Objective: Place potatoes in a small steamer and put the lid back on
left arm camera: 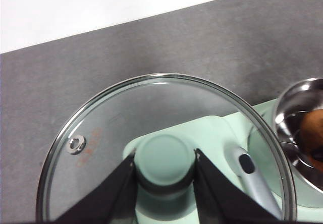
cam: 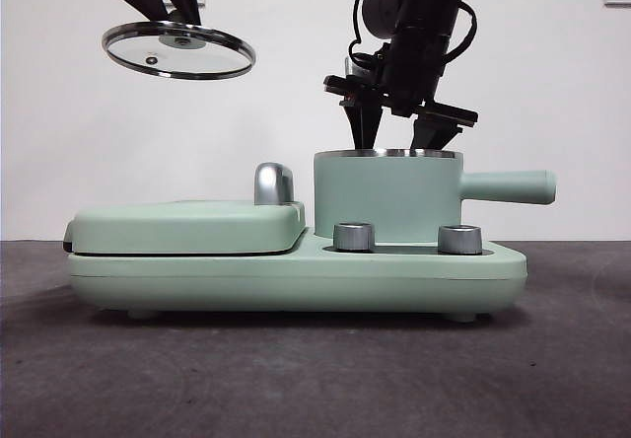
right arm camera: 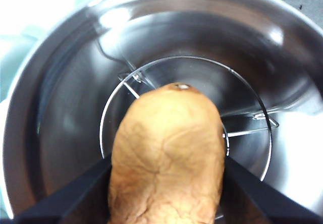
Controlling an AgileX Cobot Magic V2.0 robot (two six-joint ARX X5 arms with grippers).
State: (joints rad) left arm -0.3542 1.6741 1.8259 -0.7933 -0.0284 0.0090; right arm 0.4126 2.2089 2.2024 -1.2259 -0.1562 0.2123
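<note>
The mint-green small steamer (cam: 386,193) stands on the right of its base, handle pointing right. My right gripper (cam: 394,134) reaches down into its mouth, part open around the orange-brown potato (right arm camera: 167,159), which sits on the wire rack in the steel bowl (right arm camera: 60,133). The potato also shows as an orange patch (left arm camera: 314,138) in the left wrist view. High at the upper left, my left gripper (left arm camera: 165,164) is shut on the green knob (left arm camera: 165,156) of the glass lid (cam: 178,50), holding it in the air above the flat griddle cover.
The flat green griddle cover (cam: 187,226) with its chrome handle (cam: 273,183) fills the left half of the base. Two steel dials (cam: 355,237) sit on the base front. The dark grey tabletop (cam: 315,369) spreads in front.
</note>
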